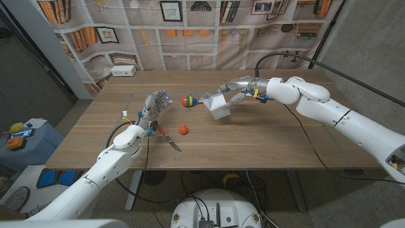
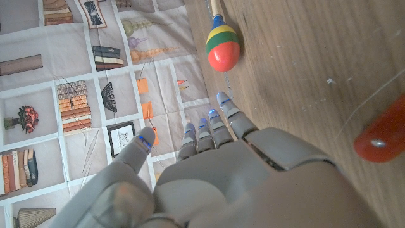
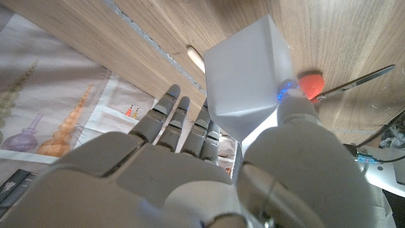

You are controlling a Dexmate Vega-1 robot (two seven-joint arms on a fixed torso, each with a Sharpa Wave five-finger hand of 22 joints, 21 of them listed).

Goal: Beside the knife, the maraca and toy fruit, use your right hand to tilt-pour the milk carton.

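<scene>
Table (image 1: 266,149): one, carrying all items. Right hand (image 1: 235,88) grips the single milk carton (image 1: 216,105), tilted, top end toward the maraca (image 1: 186,101), apparently mid-pour. Left hand (image 1: 154,107) stands idle, fingers (image 2: 209,130) apart, holding nothing. One knife (image 1: 169,140); one toy fruit (image 1: 183,129) between them.
</scene>
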